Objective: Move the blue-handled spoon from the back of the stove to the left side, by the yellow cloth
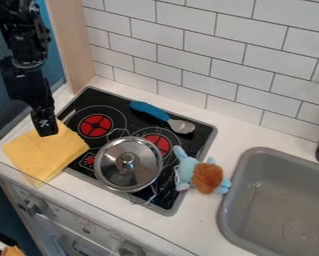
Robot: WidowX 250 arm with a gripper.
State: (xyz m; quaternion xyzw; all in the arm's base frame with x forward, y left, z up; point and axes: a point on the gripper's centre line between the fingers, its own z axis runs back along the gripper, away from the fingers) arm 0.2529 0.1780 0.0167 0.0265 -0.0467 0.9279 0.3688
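- The yellow cloth (pixel 51 156) lies under the gripper (pixel 47 131) and toward the table's front edge, partly on the table (pixel 3 162), partly on the stove (pixel 113 95); whether the gripper touches it, or is spread or pressed together, I cannot tell.
- The cloth looks soft and nearly square — mostly flat, one corner pointing to the front.
- A lidded metal pot (pixel 127 175) stands on the stove.
- Behind it, a blue-handled utensil (pixel 149 109) rests.
- A blue-and-brown plush toy (pixel 207 178) lies between pot and grey sink (pixel 230 200).
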